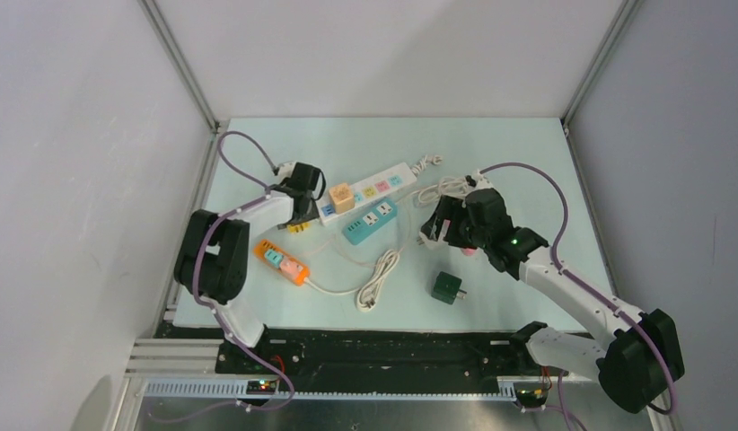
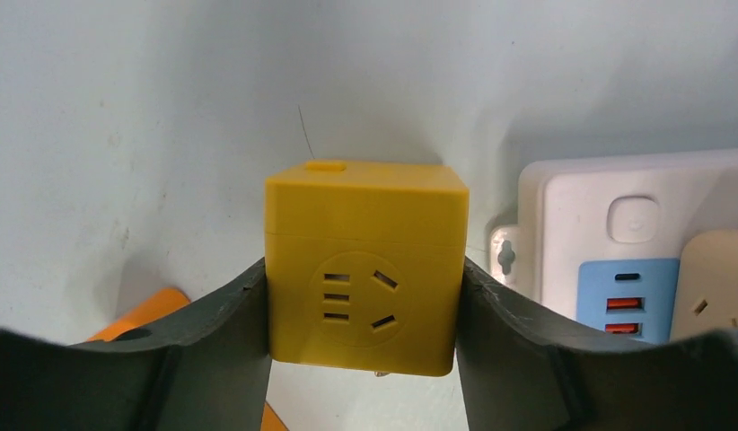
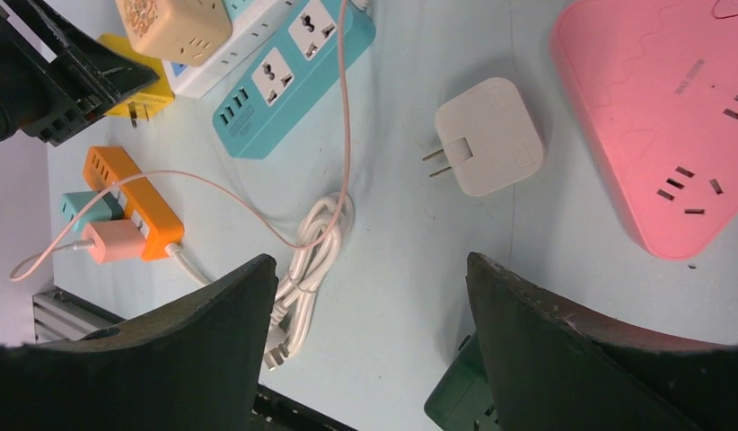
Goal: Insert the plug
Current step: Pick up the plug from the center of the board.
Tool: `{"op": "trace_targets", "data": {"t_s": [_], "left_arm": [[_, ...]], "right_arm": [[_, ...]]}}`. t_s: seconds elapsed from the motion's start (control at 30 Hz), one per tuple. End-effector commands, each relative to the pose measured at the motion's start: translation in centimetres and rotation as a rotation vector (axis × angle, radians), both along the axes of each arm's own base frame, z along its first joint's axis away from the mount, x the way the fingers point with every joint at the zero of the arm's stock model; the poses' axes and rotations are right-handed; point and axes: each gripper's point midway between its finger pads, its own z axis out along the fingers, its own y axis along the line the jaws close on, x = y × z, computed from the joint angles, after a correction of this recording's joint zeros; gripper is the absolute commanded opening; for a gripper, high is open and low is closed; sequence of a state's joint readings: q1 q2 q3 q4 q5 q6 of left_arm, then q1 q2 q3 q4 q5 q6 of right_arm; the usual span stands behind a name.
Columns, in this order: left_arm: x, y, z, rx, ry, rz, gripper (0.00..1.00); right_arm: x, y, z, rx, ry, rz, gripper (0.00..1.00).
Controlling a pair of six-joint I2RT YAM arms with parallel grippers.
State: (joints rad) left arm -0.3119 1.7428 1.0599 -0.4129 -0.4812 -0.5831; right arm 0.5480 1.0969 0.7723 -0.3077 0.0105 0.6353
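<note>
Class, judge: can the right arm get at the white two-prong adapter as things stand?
Probably yes: the right gripper hangs open and empty above the white two-prong adapter, nothing lying between them.

A robotics lab cell — blank white panels [image 1: 374,54] in aluminium framing [image 1: 179,63] box in a pale desk [image 1: 527,171], with a slotted cable duct [image 1: 347,389] along its near edge and purple cables [image 1: 527,165] looping above.

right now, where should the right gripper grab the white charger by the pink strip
Grip the white charger across its two plain side faces, coming straight down from above. It lies flat on the table, and its prongs stick out sideways, away from the pink power strip, so that hold probably leaves them free for a socket.
</note>
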Motion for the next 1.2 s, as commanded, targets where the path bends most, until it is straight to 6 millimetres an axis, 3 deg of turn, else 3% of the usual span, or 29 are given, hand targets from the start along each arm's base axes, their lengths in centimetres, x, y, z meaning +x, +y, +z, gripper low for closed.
{"op": "trace_targets", "data": {"t_s": [0.0,0.1,0.13,0.2,0.3,0.37,0.53,0.6,0.67,0.7,1.0,1.17], "left_arm": [[-0.3,0.1,1.9,-0.025,-0.062,-0.008,0.44],[-0.5,-0.2,4.7,-0.024,-0.126,-0.052,0.24],[-0.6,-0.8,5.4,-0.017,-0.138,-0.089,0.14],[-1.0,-2.5,7.9,-0.005,-0.193,-0.181,0.05],[-2.2,-5.0,12.3,0.072,-0.303,-0.301,0.01],[-3.6,-8.0,14.6,0.094,-0.356,-0.424,0.00],[-6.1,-10.1,19.1,0.010,-0.485,-0.532,0.00],[-7.9,-11.8,22.0,-0.057,-0.592,-0.678,0.00],[-9.4,-13.1,22.1,-0.057,-0.671,-0.805,0.00],[-9.8,-14.0,23.1,-0.071,-0.735,-0.858,0.00],[-13.7,-15.6,26.3,-0.146,-0.950,-1.063,0.00],[-15.0,-17.1,25.9,-0.027,-0.988,-1.232,0.00]], "right_arm": [[0.2,1.1,1.2,0.050,-0.028,0.038,0.82],[0.0,1.9,1.8,0.082,-0.036,0.076,0.81],[0.0,2.0,2.0,0.088,-0.040,0.085,0.82],[0.0,2.4,2.4,0.098,-0.038,0.106,0.84],[-0.3,3.3,3.1,0.123,-0.035,0.151,0.87],[-0.5,3.8,3.9,0.147,-0.048,0.185,0.88],[-1.4,4.2,6.5,0.201,-0.097,0.230,0.97],[-2.0,4.4,8.0,0.229,-0.129,0.264,0.99],[-2.6,4.6,9.7,0.251,-0.185,0.312,0.99],[-2.7,4.6,10.7,0.258,-0.227,0.332,0.99],[-6.8,6.5,18.4,0.412,-0.389,0.581,1.00],[-6.7,8.9,19.0,0.360,-0.362,0.568,0.99]]}}
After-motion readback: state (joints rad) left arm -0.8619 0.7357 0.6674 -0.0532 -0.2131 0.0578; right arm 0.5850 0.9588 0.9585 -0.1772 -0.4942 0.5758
